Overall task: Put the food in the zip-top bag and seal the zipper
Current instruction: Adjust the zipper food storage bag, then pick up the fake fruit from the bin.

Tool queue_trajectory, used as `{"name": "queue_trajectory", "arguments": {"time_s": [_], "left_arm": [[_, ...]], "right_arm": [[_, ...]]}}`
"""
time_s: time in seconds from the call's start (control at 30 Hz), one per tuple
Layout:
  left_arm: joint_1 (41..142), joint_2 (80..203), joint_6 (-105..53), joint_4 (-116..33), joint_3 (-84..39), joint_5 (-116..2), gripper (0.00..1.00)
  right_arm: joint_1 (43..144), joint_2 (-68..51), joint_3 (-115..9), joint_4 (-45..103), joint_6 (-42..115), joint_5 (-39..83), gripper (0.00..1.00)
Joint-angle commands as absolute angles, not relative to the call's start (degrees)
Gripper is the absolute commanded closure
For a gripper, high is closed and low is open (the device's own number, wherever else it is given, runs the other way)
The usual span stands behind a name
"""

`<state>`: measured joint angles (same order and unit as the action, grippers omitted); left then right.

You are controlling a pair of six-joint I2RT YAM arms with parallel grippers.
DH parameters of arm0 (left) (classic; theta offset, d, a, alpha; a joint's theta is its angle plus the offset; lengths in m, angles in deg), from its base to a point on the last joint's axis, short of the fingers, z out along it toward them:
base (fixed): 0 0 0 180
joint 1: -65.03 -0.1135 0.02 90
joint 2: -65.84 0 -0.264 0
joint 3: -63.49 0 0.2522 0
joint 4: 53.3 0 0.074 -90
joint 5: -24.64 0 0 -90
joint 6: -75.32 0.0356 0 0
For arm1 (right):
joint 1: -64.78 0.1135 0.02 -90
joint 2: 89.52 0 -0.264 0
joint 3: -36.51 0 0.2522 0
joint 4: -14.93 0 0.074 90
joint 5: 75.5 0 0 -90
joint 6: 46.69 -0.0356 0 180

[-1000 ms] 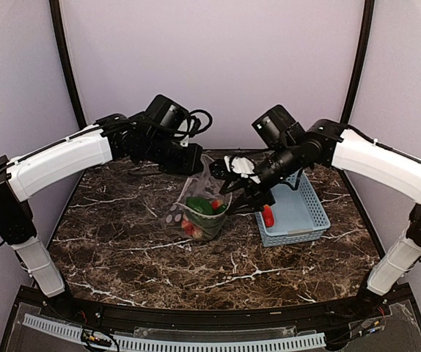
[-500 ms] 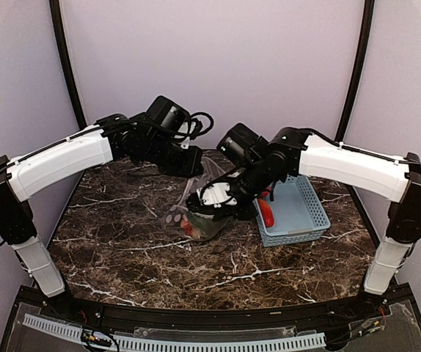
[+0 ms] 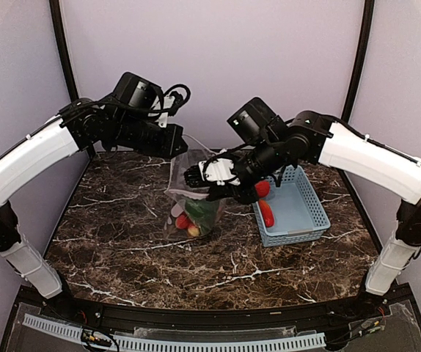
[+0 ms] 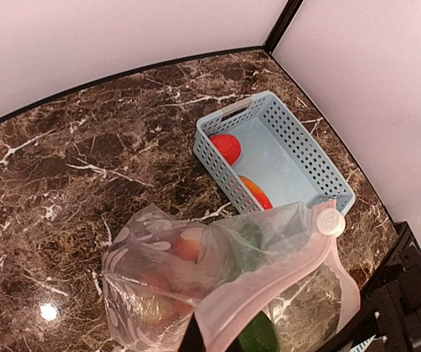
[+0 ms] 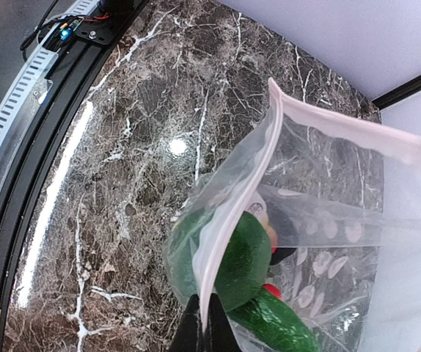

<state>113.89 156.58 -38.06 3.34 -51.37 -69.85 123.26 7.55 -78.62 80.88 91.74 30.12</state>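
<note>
The clear zip-top bag point(image 3: 193, 207) hangs between my two grippers with its mouth held apart. My left gripper point(image 3: 179, 150) is shut on the far side of the pale zipper point(image 4: 269, 275); its white slider point(image 4: 330, 221) sits at the strip's end. On the near side of the rim point(image 5: 229, 220), my right gripper point(image 5: 209, 334) is shut. Inside the bag lie a green avocado-like piece point(image 5: 246, 257), a cucumber point(image 5: 278, 328) and red pieces point(image 3: 183, 221). A red tomato point(image 4: 226, 147) and a red-orange pepper point(image 4: 255, 194) lie in the basket.
The light-blue lattice basket point(image 3: 304, 213) stands on the marble table right of the bag, close to my right forearm. The table's black front rail point(image 5: 56, 110) runs left of the bag in the right wrist view. Pale walls close in the back and sides.
My right gripper moved slightly left at the bag's mouth and shut on its rim. The left arm rose and drew back, lifting the bag and stretching its mouth.
</note>
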Motion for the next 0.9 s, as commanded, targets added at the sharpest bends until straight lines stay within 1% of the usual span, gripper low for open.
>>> {"name": "queue_trajectory", "arguments": {"time_s": [0.0,0.03,0.07,0.13,0.2,0.33,0.4,0.5,0.63,0.8,0.87], "left_arm": [[113.58,156.63,-35.39,7.27,-54.34,-74.07,0.99],[113.62,156.54,-34.98,7.90,-54.31,-76.13,0.99],[113.63,155.88,-34.89,7.61,-53.66,-76.68,0.99],[113.62,155.14,-34.91,5.06,-50.30,-75.86,0.98],[113.61,155.91,-35.63,3.52,-47.42,-73.27,0.98],[113.63,159.10,-36.11,5.12,-47.37,-71.23,0.99],[113.63,159.53,-36.19,5.50,-47.28,-71.42,0.99],[113.63,158.98,-36.26,4.46,-46.75,-71.64,0.99],[113.63,158.57,-36.62,3.59,-46.15,-71.68,0.99],[113.63,157.59,-37.26,3.92,-45.44,-71.49,0.99],[113.63,156.62,-37.39,2.80,-43.90,-71.54,0.99]], "right_arm": [[123.85,7.04,-80.74,79.94,89.50,33.30,1.00],[123.85,6.54,-80.52,79.81,89.66,33.98,1.00],[123.85,6.16,-80.07,79.57,89.78,34.25,0.98],[123.84,6.05,-79.17,79.22,89.78,33.92,0.88],[123.78,6.35,-78.61,78.84,88.91,33.32,0.74],[123.31,5.24,-78.50,78.12,86.43,34.03,0.63],[122.13,3.60,-78.39,78.04,85.71,35.65,0.60],[117.48,0.19,-77.00,77.14,84.22,39.75,0.56],[109.59,-4.70,-68.93,71.85,81.29,40.26,0.47],[98.55,-7.80,-58.31,68.82,77.59,45.61,0.46],[95.21,-8.40,-54.52,66.88,76.22,45.77,0.46]]}}
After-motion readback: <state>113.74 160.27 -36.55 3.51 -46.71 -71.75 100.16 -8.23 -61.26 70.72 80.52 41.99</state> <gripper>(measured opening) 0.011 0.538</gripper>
